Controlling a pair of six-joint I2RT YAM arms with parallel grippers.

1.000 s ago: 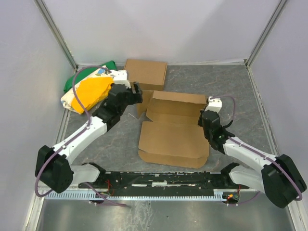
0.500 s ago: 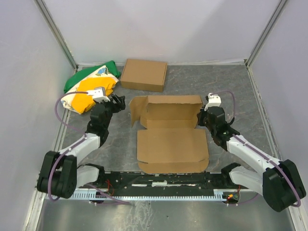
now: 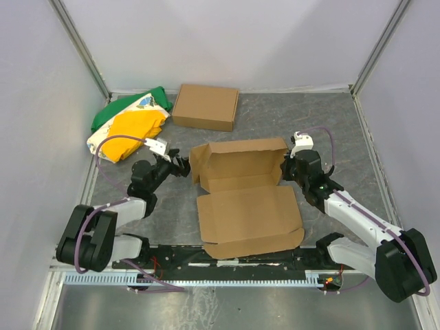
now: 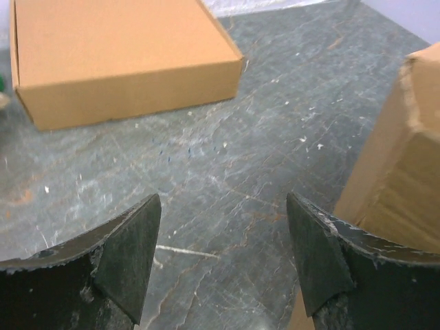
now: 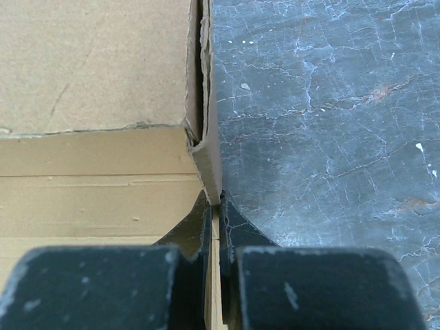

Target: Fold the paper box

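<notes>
The paper box (image 3: 247,206) lies in the middle of the table, its back wall and side flaps raised and its lid flat toward the near edge. My right gripper (image 3: 287,172) is shut on the box's right side wall, which runs thin and upright between the jaws (image 5: 216,213) in the right wrist view, with the box's inside (image 5: 96,69) to its left. My left gripper (image 3: 183,165) hovers above the table just left of the box's left flap, open and holding nothing. In the left wrist view its fingertips (image 4: 223,254) frame bare table, and the paper box (image 4: 405,158) stands at the right edge.
A ready-made brown cardboard box (image 3: 206,106) lies closed at the back, also seen in the left wrist view as a brown box (image 4: 117,55). A green, yellow and white bag (image 3: 130,124) lies at the back left. Grey walls enclose the table on three sides.
My left arm has drawn back from the box's back-left corner and come down beside its left flap. The box has turned slightly, and its left flap now stands up. The right gripper kept its grip.
</notes>
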